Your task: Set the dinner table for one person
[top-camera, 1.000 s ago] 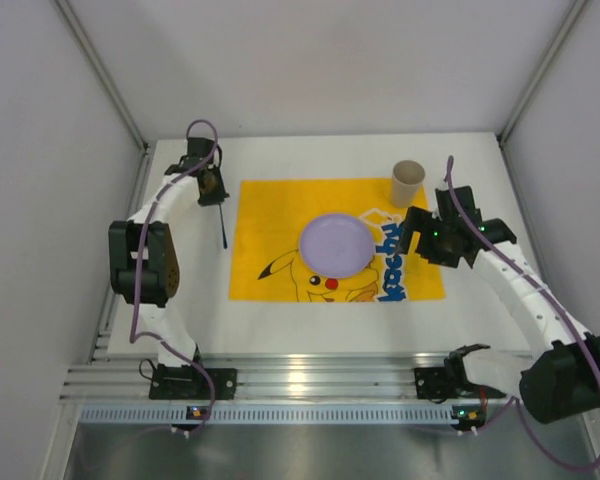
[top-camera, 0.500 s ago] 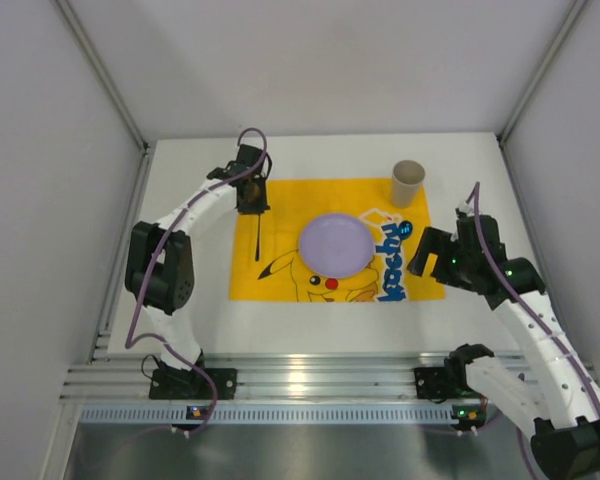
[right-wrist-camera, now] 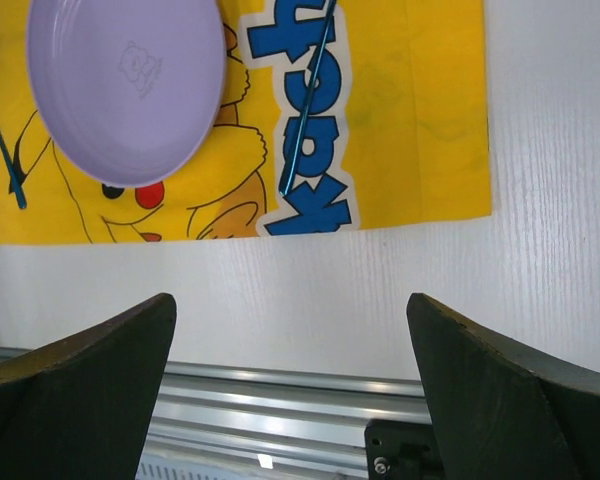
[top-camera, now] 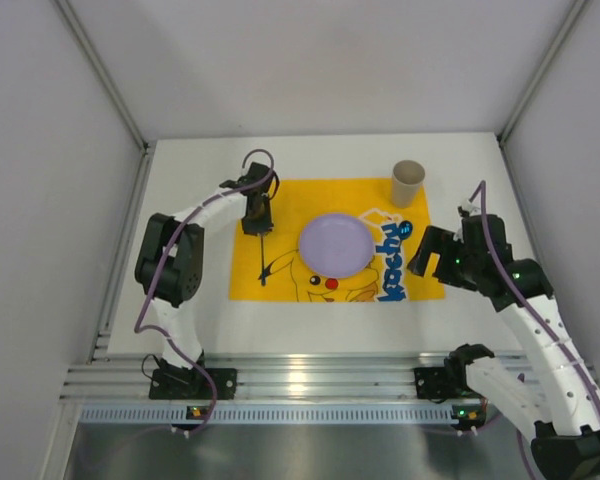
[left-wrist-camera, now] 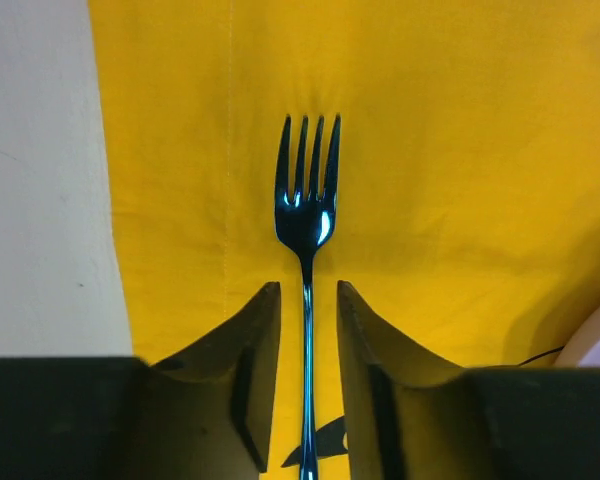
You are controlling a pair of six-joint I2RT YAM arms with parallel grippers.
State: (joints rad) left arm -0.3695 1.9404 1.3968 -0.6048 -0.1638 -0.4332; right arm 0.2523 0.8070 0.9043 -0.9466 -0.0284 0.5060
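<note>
Four pieces sit on or at the yellow cloth [top-camera: 290, 200]. The purple plate [top-camera: 336, 245] is in its middle, and the fork [left-wrist-camera: 306, 200] lies on the cloth to the plate's left. A slim blue utensil [right-wrist-camera: 307, 100] lies across the blue lettering to the plate's right. The beige cup [top-camera: 408, 183] stands upright at the cloth's far right corner. You can tell from the top view that that blue utensil is a spoon.

The white desk [top-camera: 330, 155] carries all of it. It fills the floor of the cell, with its silver rail [top-camera: 310, 380] along the near edge by the arm bases, and the cloth lies spread over its middle.

Your left fingers [left-wrist-camera: 255, 340] stand a little apart on either side of the fork's handle. A sliver of cloth shows on each side, so they are not clamped on it. The fork looks flat on the cloth, tines pointing away from the wrist. Your right fingers [right-wrist-camera: 90, 380] are spread wide over bare desk near the cloth's near right corner, with nothing between them.

By my reading the setting is nearly complete. What remains is to lift your left arm clear of the fork without dragging it. No other tableware waiting to be placed shows in any view.
</note>
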